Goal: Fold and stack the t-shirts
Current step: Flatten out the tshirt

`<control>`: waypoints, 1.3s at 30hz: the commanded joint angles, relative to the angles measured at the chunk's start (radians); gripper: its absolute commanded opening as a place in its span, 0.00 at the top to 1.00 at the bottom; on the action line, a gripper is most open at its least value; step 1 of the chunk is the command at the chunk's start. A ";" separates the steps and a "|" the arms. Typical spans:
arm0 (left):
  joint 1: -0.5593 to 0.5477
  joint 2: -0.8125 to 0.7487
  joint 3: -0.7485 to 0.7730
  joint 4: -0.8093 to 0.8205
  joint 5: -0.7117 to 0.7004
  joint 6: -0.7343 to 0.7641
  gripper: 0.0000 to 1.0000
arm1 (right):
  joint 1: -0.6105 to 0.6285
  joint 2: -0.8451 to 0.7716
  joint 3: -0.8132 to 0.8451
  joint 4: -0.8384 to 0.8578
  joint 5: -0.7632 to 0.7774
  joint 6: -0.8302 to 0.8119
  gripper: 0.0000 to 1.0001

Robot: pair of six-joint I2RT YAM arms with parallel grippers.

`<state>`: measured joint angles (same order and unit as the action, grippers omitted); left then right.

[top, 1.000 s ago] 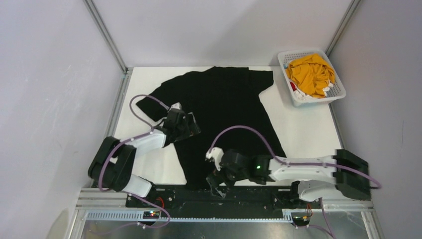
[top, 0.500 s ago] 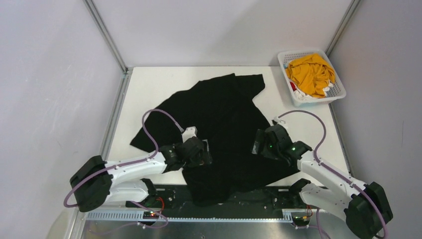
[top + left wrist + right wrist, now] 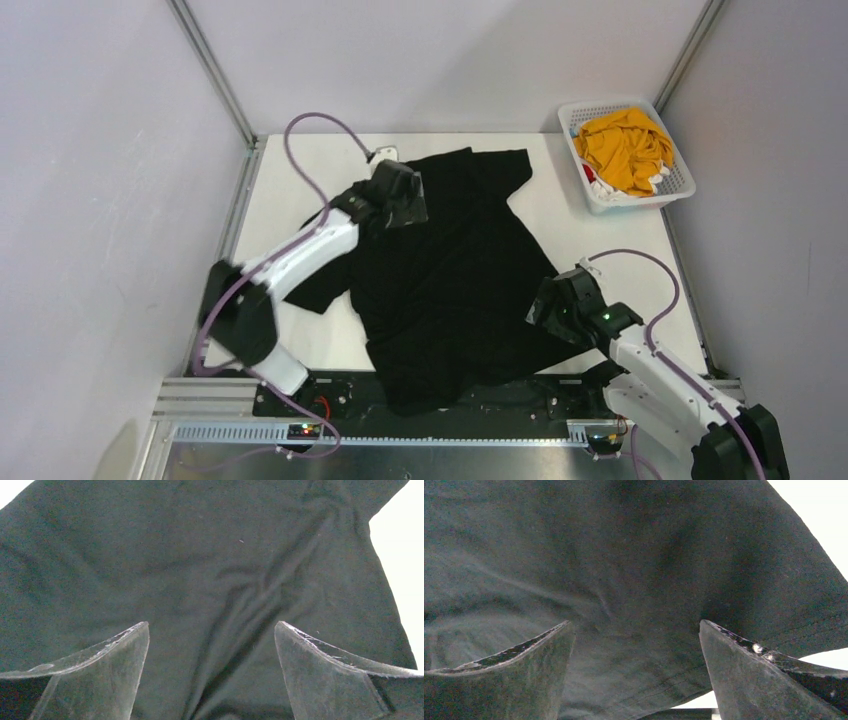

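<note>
Spread wide and holding nothing, my left gripper (image 3: 400,190) hangs over the far left part of the black shirt (image 3: 450,270), close to the back of the table (image 3: 600,250). From the left wrist, the jaws stand well apart with rumpled dark cloth filling the gap between them and a strip of white table showing at the right. My right gripper (image 3: 555,300) is just as open and also empty, over the shirt's near right edge, where the fabric meets bare table. The right wrist camera shows that hem running across below the jaws. I cannot tell from either wrist view whether my fingertips touch the cloth or sit just above it.

The black shirt lies unfolded and creased across the middle of the table, one sleeve thrown out to the left, its near hem spilling over the front edge between my two bases. At the far right corner, the yellow shirt (image 3: 625,148) sits heaped in the basket (image 3: 640,203), with red cloth (image 3: 588,175) and white cloth (image 3: 657,182) peeking out beneath it.
</note>
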<state>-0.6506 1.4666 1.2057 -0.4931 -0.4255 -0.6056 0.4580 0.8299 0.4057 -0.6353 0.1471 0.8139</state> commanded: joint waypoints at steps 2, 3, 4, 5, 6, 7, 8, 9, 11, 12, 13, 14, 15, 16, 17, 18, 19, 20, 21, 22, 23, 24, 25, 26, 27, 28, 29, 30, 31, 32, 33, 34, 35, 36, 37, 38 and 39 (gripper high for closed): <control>0.155 0.308 0.201 0.002 0.305 0.138 0.00 | -0.024 -0.069 -0.068 0.032 -0.072 -0.006 0.01; 0.168 0.363 0.221 0.003 0.320 0.141 0.00 | -0.028 -0.068 -0.072 0.036 -0.066 -0.016 0.01; 0.192 0.388 0.248 0.002 0.323 0.139 0.00 | -0.039 -0.060 -0.071 0.048 -0.057 -0.021 0.01; 0.201 0.429 0.257 0.002 0.319 0.125 0.00 | -0.048 -0.043 -0.069 0.057 -0.056 -0.032 0.01; 0.218 0.447 0.272 0.003 0.320 0.121 0.00 | -0.067 -0.033 -0.065 0.072 -0.059 -0.034 0.01; 0.225 0.481 0.278 0.003 0.319 0.119 0.00 | -0.078 -0.007 -0.064 0.085 -0.063 -0.042 0.00; 0.236 0.497 0.290 0.004 0.316 0.117 0.00 | -0.103 0.011 -0.061 0.116 -0.078 -0.050 0.01; 0.242 0.523 0.295 0.002 0.313 0.116 0.00 | -0.117 0.048 -0.056 0.131 -0.086 -0.063 0.01; 0.264 0.548 0.290 0.001 0.291 0.084 0.00 | -0.161 0.124 -0.031 0.170 -0.108 -0.083 0.01; 0.289 0.553 0.285 0.002 0.292 0.053 0.00 | -0.183 0.156 -0.005 0.196 -0.121 -0.090 0.00; 0.321 0.557 0.268 0.001 0.294 0.031 0.00 | -0.192 0.224 0.012 0.220 -0.129 -0.101 0.01; 0.341 0.556 0.255 0.002 0.300 -0.003 0.00 | -0.206 0.259 0.056 0.232 -0.132 -0.108 0.01; 0.380 0.547 0.224 0.003 0.302 -0.021 0.00 | -0.211 0.334 0.081 0.253 -0.133 -0.132 0.01; 0.397 0.541 0.207 0.002 0.293 -0.050 0.00 | -0.217 0.372 0.143 0.256 -0.126 -0.142 0.01; 0.430 0.522 0.170 0.002 0.280 -0.060 0.00 | -0.219 0.462 0.183 0.251 -0.107 -0.164 0.01; 0.449 0.510 0.148 0.004 0.266 -0.086 0.00 | -0.221 0.511 0.267 0.238 -0.097 -0.175 0.01; 0.468 0.477 0.100 0.017 0.243 -0.097 0.00 | -0.222 0.607 0.322 0.198 -0.074 -0.184 0.01; 0.479 0.442 0.076 0.030 0.251 -0.102 0.00 | -0.219 0.711 0.433 0.181 -0.070 -0.207 0.01; 0.496 0.426 0.029 0.055 0.276 -0.109 0.00 | -0.216 0.763 0.538 0.160 -0.086 -0.225 0.04; 0.502 0.396 0.012 0.062 0.283 -0.129 0.00 | -0.212 0.856 0.596 0.147 -0.091 -0.249 0.04; 0.511 0.383 -0.020 0.066 0.282 -0.155 0.00 | -0.202 0.901 0.701 0.127 -0.093 -0.260 0.05; 0.514 0.351 -0.035 0.066 0.274 -0.168 0.00 | -0.198 0.984 0.750 0.120 -0.095 -0.278 0.05; 0.517 0.335 -0.065 0.065 0.250 -0.188 0.00 | -0.192 1.022 0.854 0.093 -0.098 -0.285 0.05; 0.519 0.295 -0.085 0.065 0.230 -0.198 0.00 | -0.189 1.096 0.903 0.081 -0.103 -0.305 0.05; 0.528 0.270 -0.129 0.062 0.184 -0.221 0.00 | -0.184 1.132 1.016 0.044 -0.120 -0.317 0.06; 0.536 0.220 -0.156 0.061 0.165 -0.233 0.00 | -0.180 1.204 1.071 -0.003 -0.117 -0.343 0.06; 0.553 0.193 -0.216 0.063 0.146 -0.263 0.00 | -0.172 1.242 1.200 -0.028 -0.109 -0.354 0.06; 0.562 0.144 -0.267 0.062 0.138 -0.278 0.00 | -0.169 1.326 1.273 -0.087 -0.095 -0.374 0.06; 0.562 0.107 -0.287 0.062 0.138 -0.296 0.00 | -0.169 1.410 1.410 -0.115 -0.094 -0.392 0.06; 0.556 0.094 -0.320 0.064 0.155 -0.313 0.00 | -0.173 1.450 1.556 -0.168 -0.098 -0.396 0.06; 0.548 0.074 -0.332 0.065 0.164 -0.322 0.00 | -0.176 1.529 1.631 -0.197 -0.099 -0.402 0.06; 0.525 0.069 -0.353 0.068 0.176 -0.340 0.00 | -0.186 1.561 1.752 -0.240 -0.097 -0.403 0.06; 0.507 0.063 -0.358 0.069 0.179 -0.348 0.00 | -0.191 1.621 1.807 -0.255 -0.097 -0.399 0.06; 0.464 0.061 -0.368 0.070 0.184 -0.382 0.00 | -0.206 1.647 1.890 -0.274 -0.102 -0.396 0.06; 0.441 0.060 -0.369 0.072 0.186 -0.400 0.00 | -0.213 1.686 1.924 -0.277 -0.119 -0.395 0.06; 0.393 0.059 -0.371 0.073 0.187 -0.433 0.00 | -0.228 1.700 1.968 -0.266 -0.127 -0.395 0.06; 0.371 0.057 -0.369 0.074 0.186 -0.451 0.00 | -0.237 1.717 1.978 -0.255 -0.150 -0.399 0.06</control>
<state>-0.1658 1.5532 0.8436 -0.4320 -0.2440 -0.9272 0.2737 2.4882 2.2444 -0.7971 0.0334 0.4431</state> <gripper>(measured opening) 0.996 0.944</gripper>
